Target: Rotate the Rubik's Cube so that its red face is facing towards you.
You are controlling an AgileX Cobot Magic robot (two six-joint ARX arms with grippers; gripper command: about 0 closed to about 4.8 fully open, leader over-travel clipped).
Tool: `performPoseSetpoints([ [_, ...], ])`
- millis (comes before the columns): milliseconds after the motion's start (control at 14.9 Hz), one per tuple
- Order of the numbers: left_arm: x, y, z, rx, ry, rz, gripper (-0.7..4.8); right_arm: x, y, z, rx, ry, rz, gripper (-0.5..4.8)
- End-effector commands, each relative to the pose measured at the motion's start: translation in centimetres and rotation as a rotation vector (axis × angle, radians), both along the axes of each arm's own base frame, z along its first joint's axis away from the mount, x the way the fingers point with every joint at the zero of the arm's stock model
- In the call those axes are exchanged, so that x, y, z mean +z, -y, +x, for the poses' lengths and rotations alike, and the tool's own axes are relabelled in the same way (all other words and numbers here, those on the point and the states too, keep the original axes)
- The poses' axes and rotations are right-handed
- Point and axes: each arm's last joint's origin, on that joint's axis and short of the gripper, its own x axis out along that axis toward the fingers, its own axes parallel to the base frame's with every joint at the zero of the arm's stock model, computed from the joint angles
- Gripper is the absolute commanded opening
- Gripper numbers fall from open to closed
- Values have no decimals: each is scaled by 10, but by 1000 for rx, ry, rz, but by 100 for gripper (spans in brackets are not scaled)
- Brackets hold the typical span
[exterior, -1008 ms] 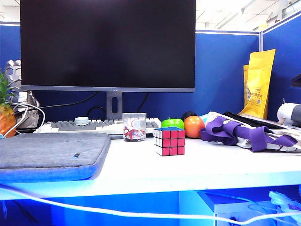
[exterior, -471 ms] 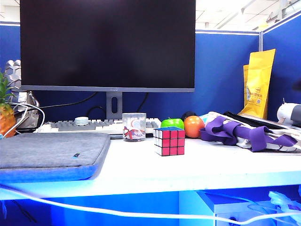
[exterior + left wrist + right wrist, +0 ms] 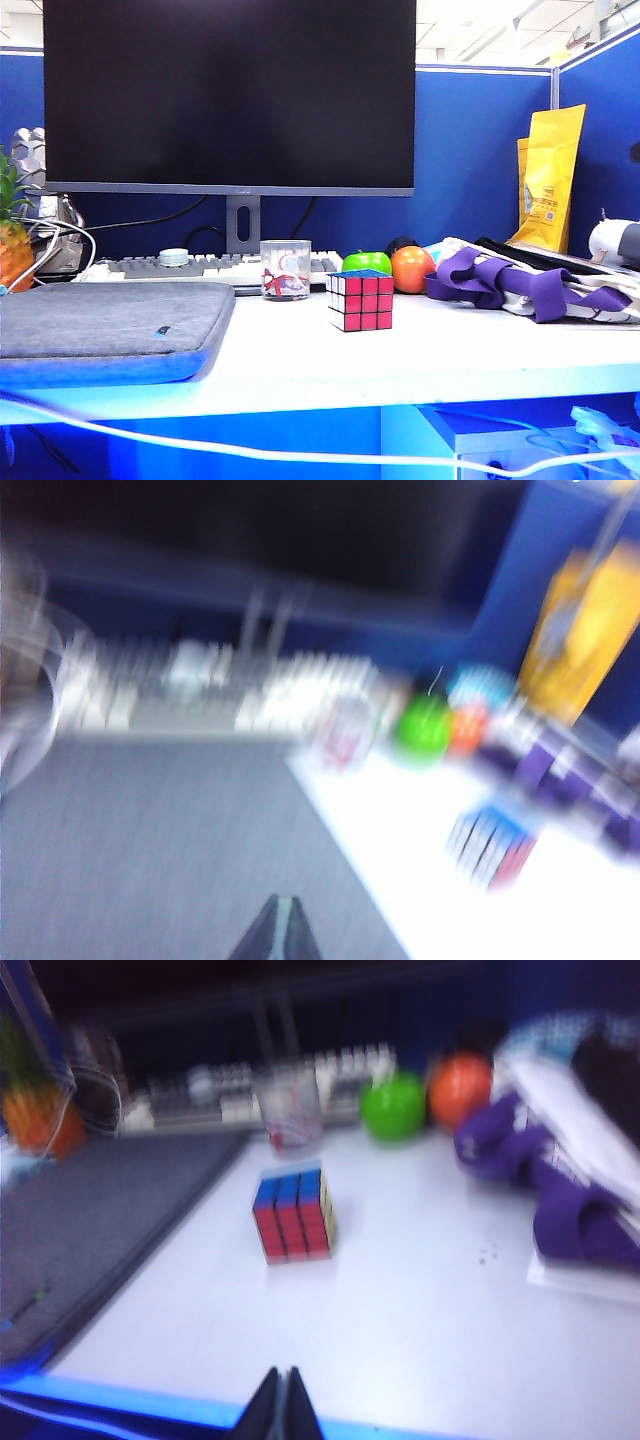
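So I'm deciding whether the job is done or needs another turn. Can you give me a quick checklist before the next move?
1. Small multicoloured Rubik's Cube upright on the white desk: ok.
2. Deep pinkish-red face facing the exterior camera: ok.
3. Left hand clear of cube, jaws together: ok.
4. Right hand clear of cube, shut, holding nothing: ok.
5. Clear printed cup standing apart behind the cube: ok.
6. Cube squared exactly to the desk edge: cannot tell.

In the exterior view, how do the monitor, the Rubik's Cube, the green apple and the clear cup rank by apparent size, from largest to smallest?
1. Monitor, by far the largest.
2. Rubik's Cube.
3. Clear cup, close to the cube; it stands farther back, so this order is unsure.
4. Green apple, partly hidden behind the cube.
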Motion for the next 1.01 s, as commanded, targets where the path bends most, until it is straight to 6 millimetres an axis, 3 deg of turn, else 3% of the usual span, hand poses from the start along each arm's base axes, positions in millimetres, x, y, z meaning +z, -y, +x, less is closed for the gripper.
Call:
performPoseSetpoints([
  [67,0,0,2,0,74,-1,-3,-8,0,0,11,-54,-28,-5],
  [134,-12,1,5,1,120,-7,-2,-8,-1,0,11,-48,-26,-5],
  [1008,-11,1,5,-16,131,-5,-2,-8,0,0,11,-54,-28,-5],
])
